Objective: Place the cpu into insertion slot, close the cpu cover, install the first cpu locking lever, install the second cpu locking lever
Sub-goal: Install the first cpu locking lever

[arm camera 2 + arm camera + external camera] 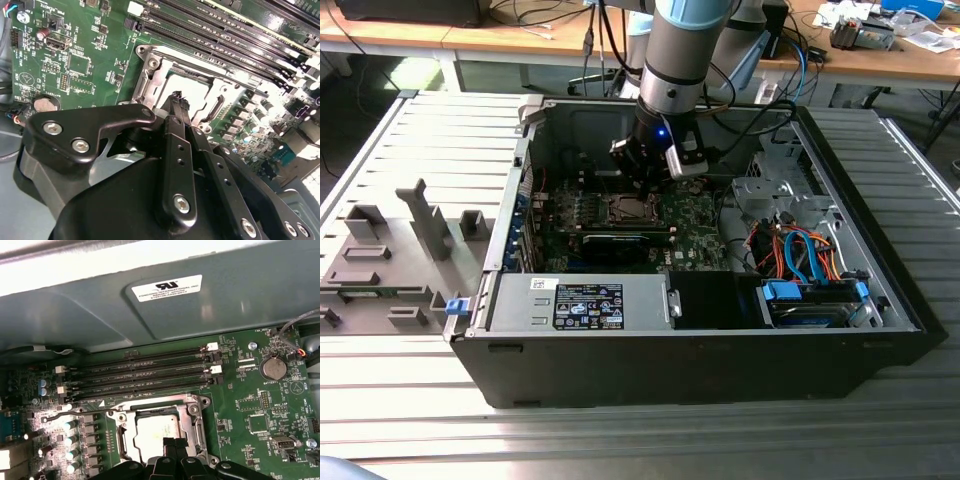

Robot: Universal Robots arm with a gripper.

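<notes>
The cpu lay flat in the insertion slot on the green motherboard, its dull silver-grey lid showing through the window of the cpu cover, which I judged to be already folded down over it, since the thin bright metal frame sat level around the chip in both wrist views. In the second wrist view the cpu had a matte, slightly hazy sheen, while the cover was shinier stamped steel with screw bosses at its corners. My gripper hung directly over the near edge of the socket, and its two slim black fingers were pressed together with nothing between them, which I took to be a posture for pushing or hooking something at the socket rim rather than carrying. Whether the tips touched the cover I could not tell. Just beyond the socket ran the long dark memory slots, ribbed plastic with white latches. In the exterior view the arm reached down into the open black computer case, which lay on its side on a slatted metal table, presumably so the board faced upward for my approach.
</notes>
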